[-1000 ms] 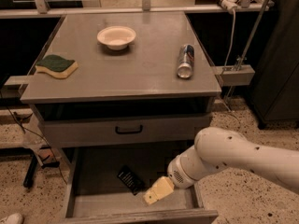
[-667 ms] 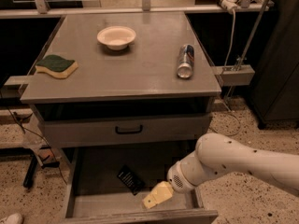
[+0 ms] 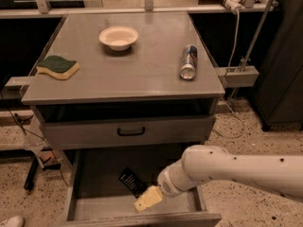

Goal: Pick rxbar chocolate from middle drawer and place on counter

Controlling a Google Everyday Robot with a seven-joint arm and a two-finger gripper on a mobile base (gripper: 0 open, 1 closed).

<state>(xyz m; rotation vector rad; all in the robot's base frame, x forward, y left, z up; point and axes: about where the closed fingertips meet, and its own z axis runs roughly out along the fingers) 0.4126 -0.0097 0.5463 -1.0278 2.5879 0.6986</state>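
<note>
The rxbar chocolate (image 3: 131,181) is a flat black wrapper with white lettering. It lies on the floor of the open middle drawer (image 3: 99,207), left of centre. My gripper (image 3: 147,199) hangs over the drawer at the end of the white arm, just to the right of and in front of the bar, its cream fingers pointing down-left. It holds nothing that I can see. The grey counter (image 3: 142,70) is the cabinet's top.
On the counter stand a white bowl (image 3: 119,37) at the back, a green-and-yellow sponge (image 3: 58,66) at the left and a blue-silver can (image 3: 189,62) lying at the right. A shut drawer front with a black handle (image 3: 130,132) sits above the open drawer.
The gripper has moved a little lower and to the left, with the arm following. The bar has not moved.
</note>
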